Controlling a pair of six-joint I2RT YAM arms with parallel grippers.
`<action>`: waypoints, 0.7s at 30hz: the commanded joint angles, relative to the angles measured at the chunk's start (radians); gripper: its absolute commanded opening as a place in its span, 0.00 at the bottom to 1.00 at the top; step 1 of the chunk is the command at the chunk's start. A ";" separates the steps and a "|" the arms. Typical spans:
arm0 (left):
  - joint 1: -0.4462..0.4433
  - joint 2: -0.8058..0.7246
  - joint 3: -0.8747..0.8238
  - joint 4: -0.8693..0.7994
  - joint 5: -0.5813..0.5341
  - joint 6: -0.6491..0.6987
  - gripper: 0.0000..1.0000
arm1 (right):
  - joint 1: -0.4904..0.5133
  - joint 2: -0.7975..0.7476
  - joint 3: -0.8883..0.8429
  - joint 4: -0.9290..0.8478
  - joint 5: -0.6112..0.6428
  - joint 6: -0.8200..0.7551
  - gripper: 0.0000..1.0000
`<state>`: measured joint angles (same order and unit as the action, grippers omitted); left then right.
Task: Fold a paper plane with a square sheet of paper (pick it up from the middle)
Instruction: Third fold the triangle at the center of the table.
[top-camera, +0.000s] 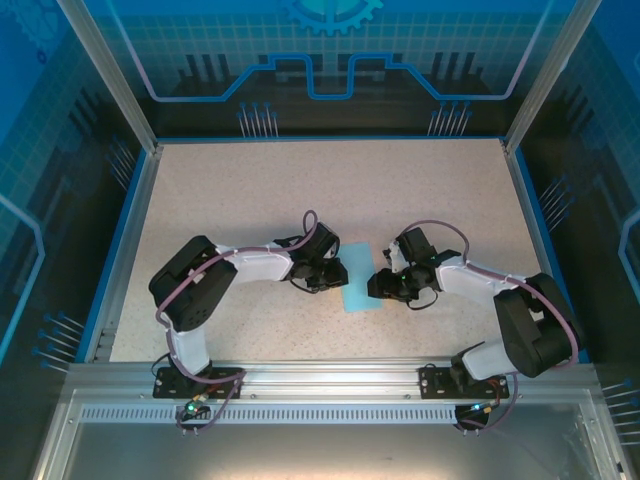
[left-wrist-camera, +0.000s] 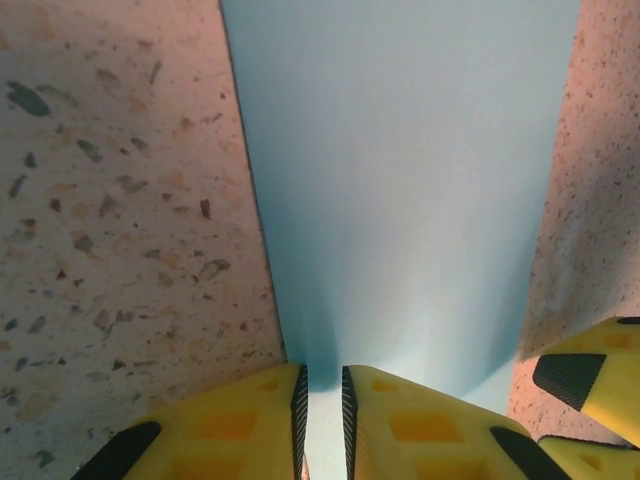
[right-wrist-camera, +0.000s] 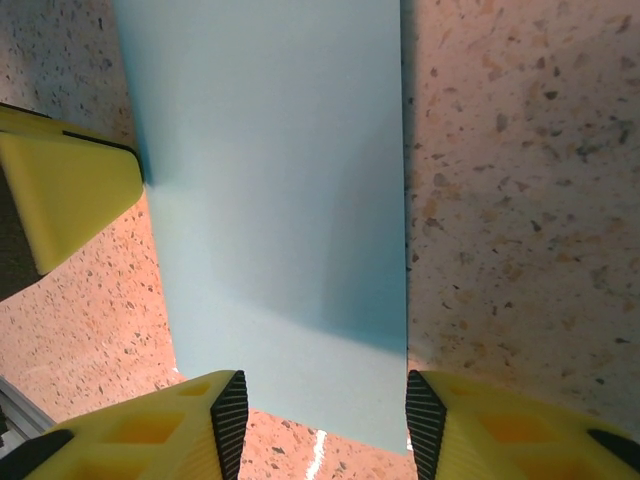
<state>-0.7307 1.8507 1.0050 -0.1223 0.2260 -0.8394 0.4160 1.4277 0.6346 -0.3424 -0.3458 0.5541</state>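
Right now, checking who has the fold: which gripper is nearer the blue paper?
Left. The left gripper is nearly shut and appears to pinch the blue paper at its edge. The right gripper stands open, straddling the opposite side without gripping.

A speckled beige bench fills the middle of the scene, edged left, right and far by a blue rim. Along the near edge runs a slotted aluminium rail. Two slanted metal posts frame the far backdrop, which is dark, with blue circuit lines and a gear emblem.
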 joint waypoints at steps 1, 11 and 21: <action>-0.009 0.024 -0.020 0.003 0.015 -0.014 0.21 | -0.022 0.004 -0.007 -0.011 -0.018 0.000 0.49; -0.010 0.016 -0.034 -0.017 0.001 0.000 0.20 | -0.042 0.039 0.006 0.000 -0.017 -0.022 0.53; -0.009 0.019 -0.028 -0.024 0.003 0.005 0.21 | -0.053 0.079 0.006 0.058 -0.130 -0.030 0.46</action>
<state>-0.7307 1.8526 0.9977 -0.1139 0.2256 -0.8383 0.3649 1.4837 0.6415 -0.3386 -0.4084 0.5385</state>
